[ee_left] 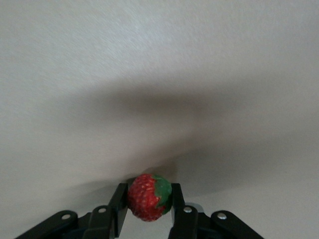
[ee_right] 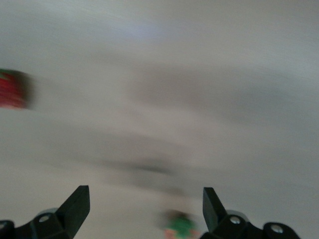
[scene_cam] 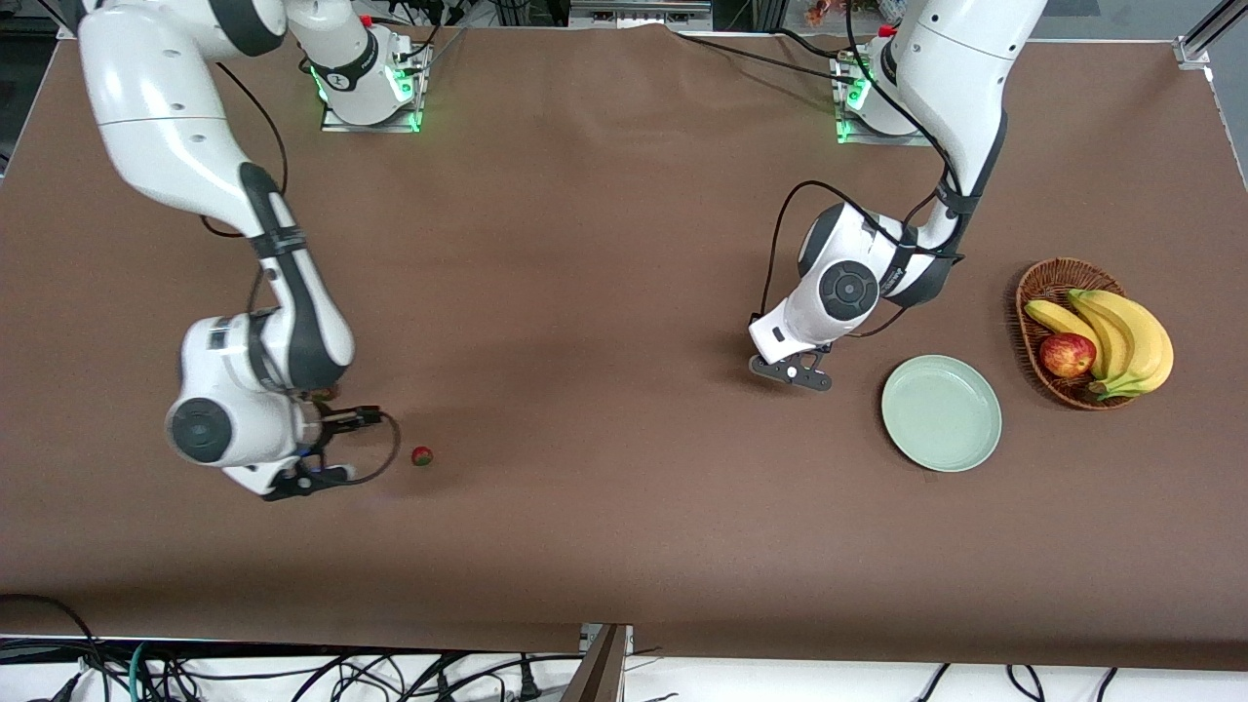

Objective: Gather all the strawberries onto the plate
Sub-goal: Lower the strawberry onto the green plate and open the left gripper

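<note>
My left gripper (scene_cam: pixel 807 374) is shut on a red strawberry (ee_left: pixel 148 197) with a green cap, held between both fingers in the left wrist view (ee_left: pixel 149 198). It hangs low over the bare table beside the mint-green plate (scene_cam: pixel 941 413), which is empty. A second strawberry (scene_cam: pixel 421 455) lies on the table just off my right gripper (scene_cam: pixel 343 448), which is open and low. In the right wrist view (ee_right: pixel 144 195) a blurred green-capped berry (ee_right: pixel 179 226) lies between the open fingers, and a red one (ee_right: pixel 12 89) lies at the edge.
A brown wicker basket (scene_cam: pixel 1046 281) with bananas (scene_cam: pixel 1121 331) and a red-yellow apple (scene_cam: pixel 1067 355) stands beside the plate at the left arm's end. The brown tabletop (scene_cam: pixel 604 292) stretches between the two arms. Cables hang below the table's front edge.
</note>
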